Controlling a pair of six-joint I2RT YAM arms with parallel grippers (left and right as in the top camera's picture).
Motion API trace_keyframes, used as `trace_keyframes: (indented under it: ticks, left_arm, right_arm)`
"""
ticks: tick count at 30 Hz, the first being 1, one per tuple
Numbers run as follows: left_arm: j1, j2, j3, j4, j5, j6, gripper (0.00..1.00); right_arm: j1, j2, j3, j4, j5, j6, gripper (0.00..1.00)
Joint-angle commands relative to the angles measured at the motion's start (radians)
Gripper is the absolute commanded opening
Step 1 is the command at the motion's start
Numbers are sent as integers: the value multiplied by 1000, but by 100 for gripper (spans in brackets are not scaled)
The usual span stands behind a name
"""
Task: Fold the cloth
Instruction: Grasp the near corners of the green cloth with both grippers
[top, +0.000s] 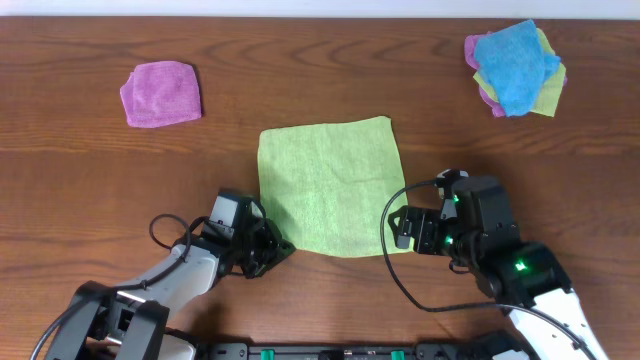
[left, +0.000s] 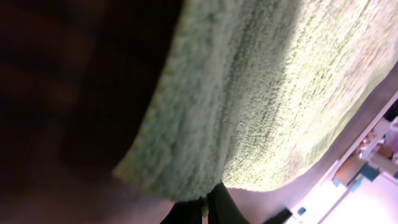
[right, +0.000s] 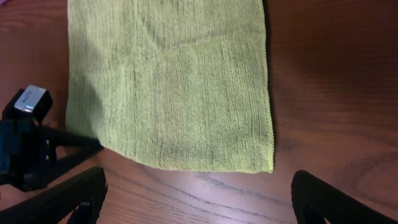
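1. One green cloth (top: 328, 187) lies spread flat at the middle of the counter (top: 80, 170), nearer the near edge.
2. One folded purple cloth (top: 160, 93) sits toward the far-left corner.
3. One cloth pile (top: 515, 68), in blue, yellow and purple, sits at the far-right corner.
4. The left pincer (top: 275, 246) touches the green cloth's near-left corner; whether it grips cannot be told.
5. The right pincer (right: 199, 186) gapes wide just off the near-right corner, holding nothing.
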Motion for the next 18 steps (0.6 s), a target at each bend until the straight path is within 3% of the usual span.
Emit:
trace_keyframes:
  ticks: [1, 18]
  left_arm:
    - [-3, 8, -10, -32, 42, 51, 6]
    - [-3, -9, -9, -142, 159, 188, 6]
  right_arm:
    - [2, -1, -2, -12, -5, 11, 97]
    - [2, -1, -2, -63, -4, 10, 95]
